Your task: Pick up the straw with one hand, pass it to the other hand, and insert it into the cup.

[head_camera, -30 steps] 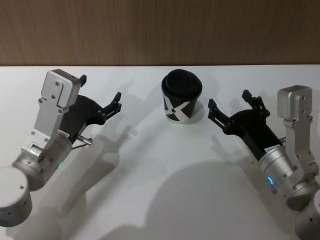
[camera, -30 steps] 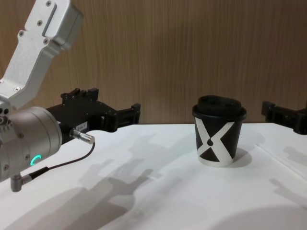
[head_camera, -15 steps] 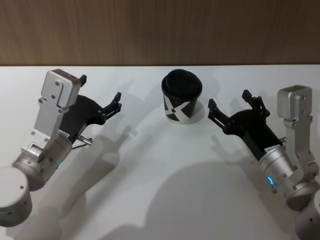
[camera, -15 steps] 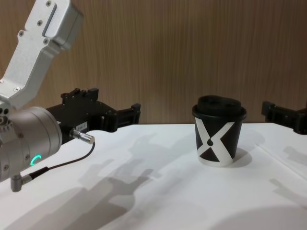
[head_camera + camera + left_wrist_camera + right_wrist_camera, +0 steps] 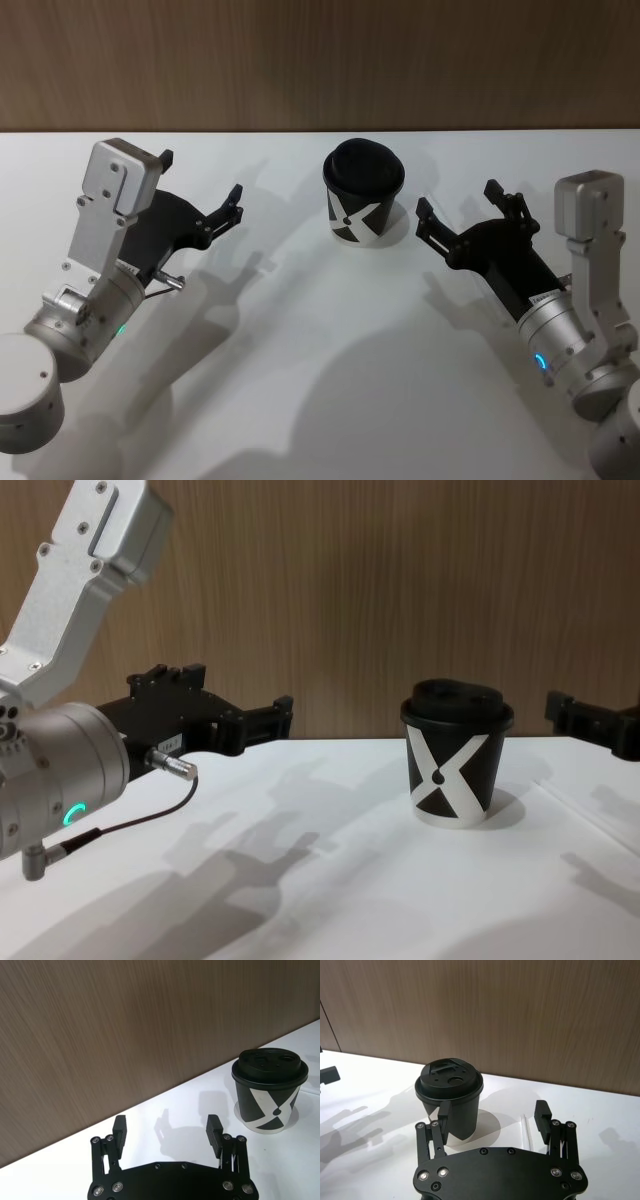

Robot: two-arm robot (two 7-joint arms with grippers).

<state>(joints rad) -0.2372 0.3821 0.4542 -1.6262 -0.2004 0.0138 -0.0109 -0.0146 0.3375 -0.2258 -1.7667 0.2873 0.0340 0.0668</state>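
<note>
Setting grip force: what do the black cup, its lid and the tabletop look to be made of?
Small black cup with white X mark: likely paper, with a matte printed wall. Black domed lid: probably moulded plastic, judging by its slight sheen, crisp embossed shapes and small holes. White tabletop: smooth and matte, taking soft shadows; laminate or painted board, cannot tell which.

Qty: 1 cup [image 5: 362,200], 1 straw [image 5: 524,1132], 1 left end effector [image 5: 201,174], 1 right end effector [image 5: 457,196]
</note>
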